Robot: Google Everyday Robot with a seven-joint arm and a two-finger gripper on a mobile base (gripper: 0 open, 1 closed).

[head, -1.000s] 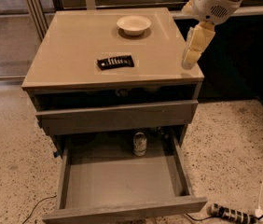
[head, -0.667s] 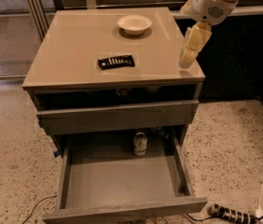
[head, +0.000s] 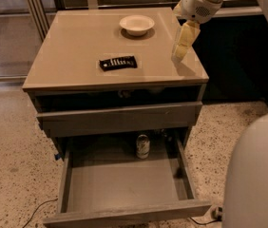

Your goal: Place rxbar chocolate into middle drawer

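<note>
The rxbar chocolate (head: 118, 62), a flat black wrapper with white lettering, lies on the cabinet top (head: 72, 56), a little left of centre. My gripper (head: 181, 45) hangs pointing down over the right side of the top, to the right of the bar and apart from it, holding nothing that I can see. The middle drawer (head: 63, 184) is pulled out wide below, with its grey floor showing.
A white bowl (head: 137, 24) sits at the back of the top. A small metal can (head: 142, 146) stands at the back of the open drawer. A partly open grey drawer is above it. A pale robot body part (head: 257, 175) fills the lower right. Cables (head: 39, 210) lie on the floor.
My gripper has moved a little to the left over the cabinet top, towards the bar. The bar, bowl, can and drawer have not moved.
</note>
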